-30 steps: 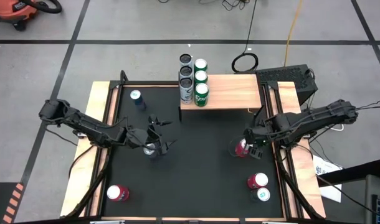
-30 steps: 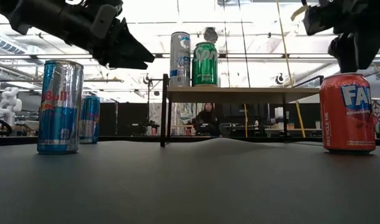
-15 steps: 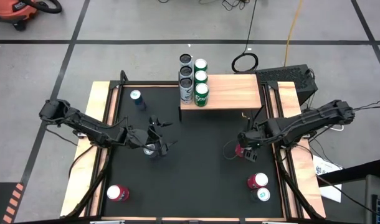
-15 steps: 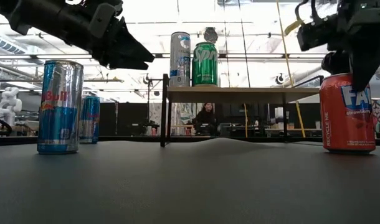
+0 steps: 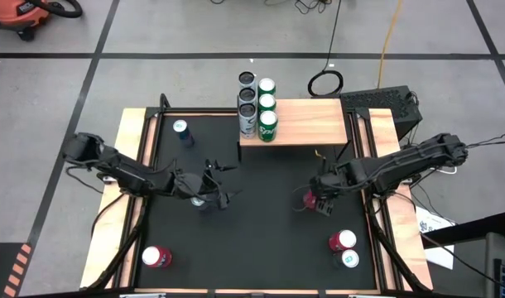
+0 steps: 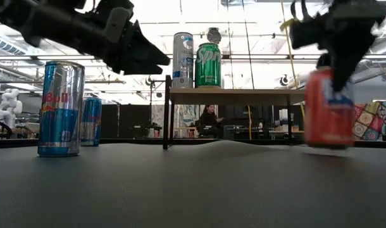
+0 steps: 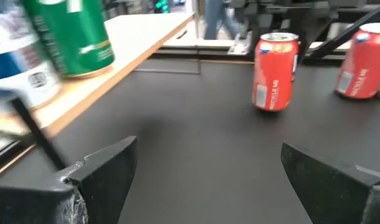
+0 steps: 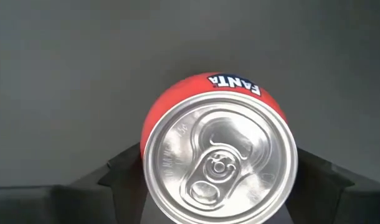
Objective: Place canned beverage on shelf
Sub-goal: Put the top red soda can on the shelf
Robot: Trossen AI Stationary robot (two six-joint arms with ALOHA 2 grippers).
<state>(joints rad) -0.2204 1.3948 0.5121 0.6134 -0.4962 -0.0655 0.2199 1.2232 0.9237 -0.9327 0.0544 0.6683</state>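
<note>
The right gripper (image 5: 319,201) stands over a red Fanta can (image 8: 218,158) near the right edge of the surface (image 5: 261,240), a little in front of the shelf (image 5: 306,122). In the right wrist view the two dark fingers sit on both sides of the can's top, close against it. In the low view the can seems tilted and a little off the surface, so I judge that the jaws have taken hold of it, narrowed to about the width of the can, and that the lift is just beginning.

The shelf is at the far edge of the surface, in the middle. On its left end there is already a row of green cans (image 5: 267,126), and beside them a row of silver cans (image 5: 247,122). The right part of the plank is bare wood, so there is room for more cans.

The left gripper (image 5: 213,182) hangs above the left half of the surface, with its jaws wide open and nothing between them. A tall blue and silver can (image 6: 61,108) stands directly under it. Another blue can (image 5: 183,131) is near the far left corner, one red can (image 5: 156,257) near the front left corner, and a red can (image 5: 342,241) with a smaller can (image 5: 350,258) next to it near the front right corner.

So the task is partly done. The Fanta can must be carried to the shelf and set down upright on the bare plank, and several cans wait on the surface.
</note>
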